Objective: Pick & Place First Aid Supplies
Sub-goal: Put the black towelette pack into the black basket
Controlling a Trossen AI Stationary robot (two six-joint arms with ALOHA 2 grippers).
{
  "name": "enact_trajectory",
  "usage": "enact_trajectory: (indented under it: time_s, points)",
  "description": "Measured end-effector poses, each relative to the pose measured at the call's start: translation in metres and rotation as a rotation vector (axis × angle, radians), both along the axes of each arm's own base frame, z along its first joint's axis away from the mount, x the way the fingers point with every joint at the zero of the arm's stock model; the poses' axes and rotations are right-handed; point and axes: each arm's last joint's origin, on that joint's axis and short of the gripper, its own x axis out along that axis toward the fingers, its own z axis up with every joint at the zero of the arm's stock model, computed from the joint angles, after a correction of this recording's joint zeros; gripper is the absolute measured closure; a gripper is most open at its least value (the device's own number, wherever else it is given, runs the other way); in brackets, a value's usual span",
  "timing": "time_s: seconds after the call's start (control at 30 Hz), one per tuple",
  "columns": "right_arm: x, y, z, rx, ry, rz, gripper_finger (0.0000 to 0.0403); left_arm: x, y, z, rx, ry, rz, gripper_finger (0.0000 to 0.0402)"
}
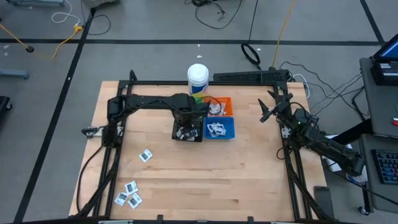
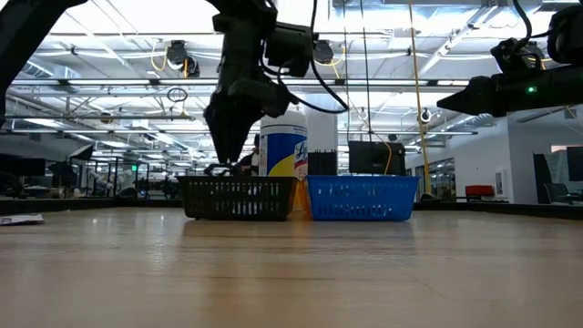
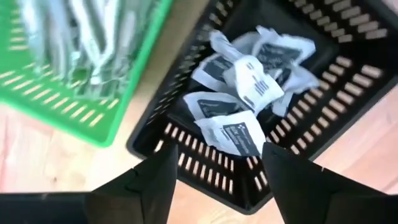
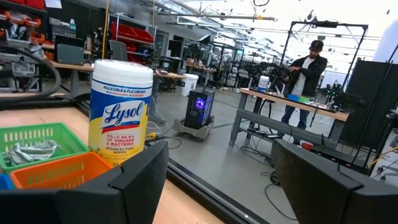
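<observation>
My left gripper (image 3: 217, 171) is open and empty above the near part of the black bin (image 3: 348, 81); it also shows in the high view (image 1: 186, 124) and the low view (image 2: 228, 137). Several white sachets with dark print (image 3: 239, 93) lie piled in that bin. Loose white packets lie on the table: one (image 1: 145, 155) left of centre and a small cluster (image 1: 128, 194) near the front left. My right gripper (image 4: 217, 168) is open and empty, held above the table's right side (image 1: 268, 111), clear of the bins.
The green bin (image 3: 81, 68) with pale strips stands beside the black bin. The orange bin (image 1: 219, 106) and blue bin (image 1: 220, 129) hold packets too. A white Lysol tub (image 1: 198, 78) stands behind the bins. A person (image 4: 305, 78) stands in the room beyond.
</observation>
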Motion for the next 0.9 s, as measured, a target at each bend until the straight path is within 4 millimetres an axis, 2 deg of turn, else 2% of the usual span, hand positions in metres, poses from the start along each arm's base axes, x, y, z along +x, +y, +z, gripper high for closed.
enact_trajectory:
  time_s: [0.2, 0.37, 0.67, 0.9]
  points:
    - [0.0, 0.0, 0.0, 0.0, 0.0, 0.0, 0.0124, -0.007, 0.002, 0.013, 0.021, -0.031, 0.252, 0.0154]
    - [0.0, 0.0, 0.0, 0.0, 0.0, 0.0, 0.0124, -0.018, -0.008, 0.006, 0.026, -0.053, 0.331, 0.0153]
    - [0.0, 0.0, 0.0, 0.0, 0.0, 0.0, 0.0124, -0.068, -0.042, 0.005, 0.021, -0.044, 0.35, 0.0153]
    - [0.0, 0.0, 0.0, 0.0, 0.0, 0.0, 0.0124, -0.108, -0.07, -0.004, -0.013, 0.006, 0.322, 0.0153]
